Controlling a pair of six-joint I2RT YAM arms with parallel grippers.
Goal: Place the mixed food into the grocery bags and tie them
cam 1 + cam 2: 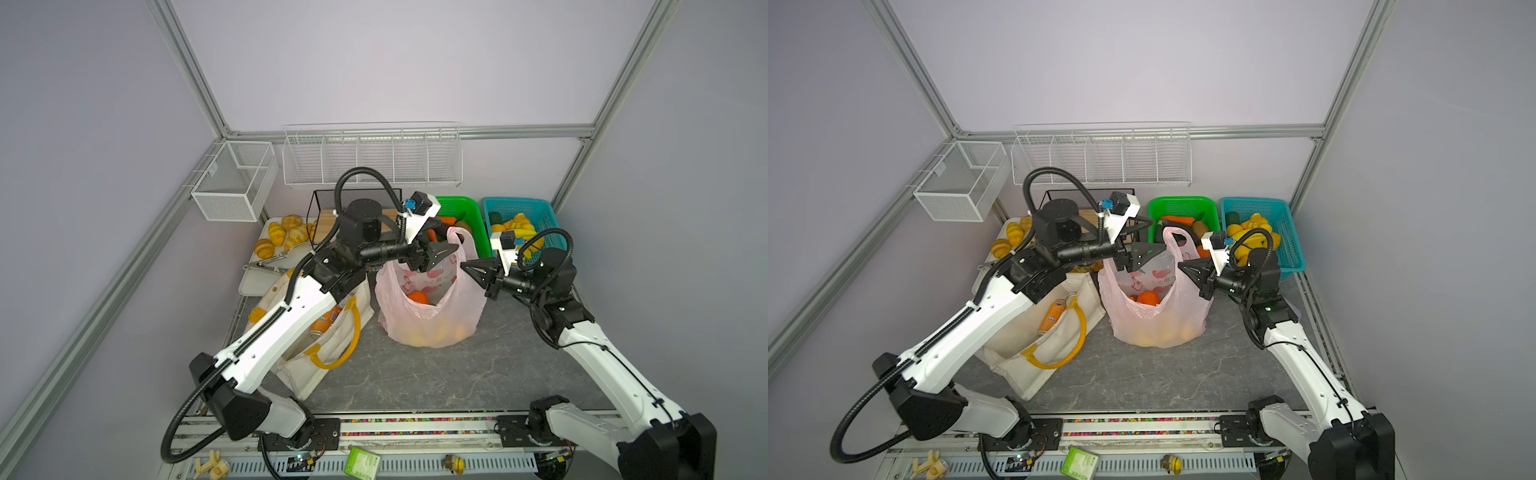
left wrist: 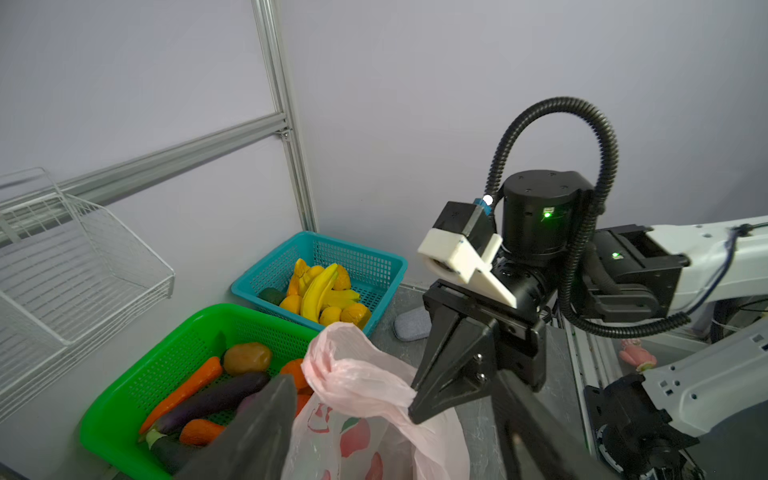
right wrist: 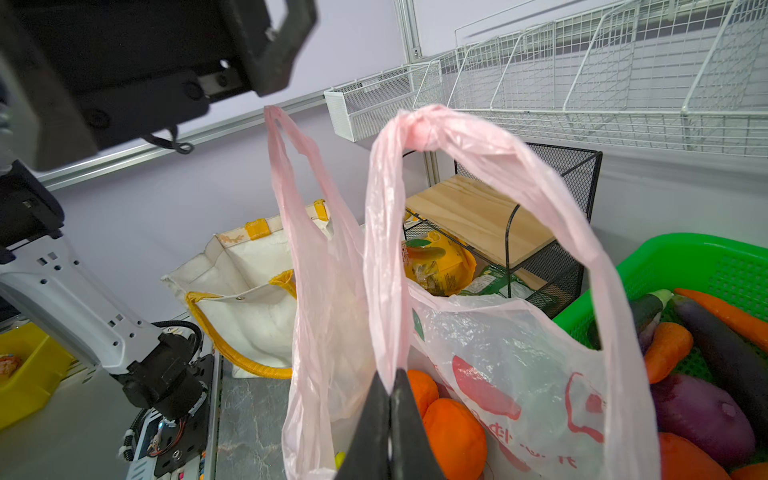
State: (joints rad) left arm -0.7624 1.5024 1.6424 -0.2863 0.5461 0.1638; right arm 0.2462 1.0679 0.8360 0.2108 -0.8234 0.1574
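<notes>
The pink plastic grocery bag (image 1: pixel 432 320) (image 1: pixel 1158 324) stands mid-table with orange toy fruits (image 1: pixel 417 297) (image 3: pixel 455 436) inside. My right gripper (image 1: pixel 462 264) (image 3: pixel 390 384) is shut on one pink handle (image 3: pixel 415 124) (image 2: pixel 353 365), which loops up above its tips. The other handle (image 3: pixel 278 124) stands free. My left gripper (image 1: pixel 442 257) (image 2: pixel 395 378) is open over the bag mouth, its fingers either side of the held handle and apart from it. The cream tote (image 1: pixel 307 370) (image 1: pixel 1017 361) lies at the left under my left arm, an orange soda can (image 1: pixel 326 320) (image 1: pixel 1052 316) in it.
Behind the bag sit a green basket (image 1: pixel 467 205) of vegetables and a blue basket (image 1: pixel 538 212) of bananas. Croissants (image 1: pixel 282 237) lie on a tray at the back left, beside a black mesh rack (image 1: pixel 324 199). White wire baskets (image 1: pixel 374 158) hang on the back wall.
</notes>
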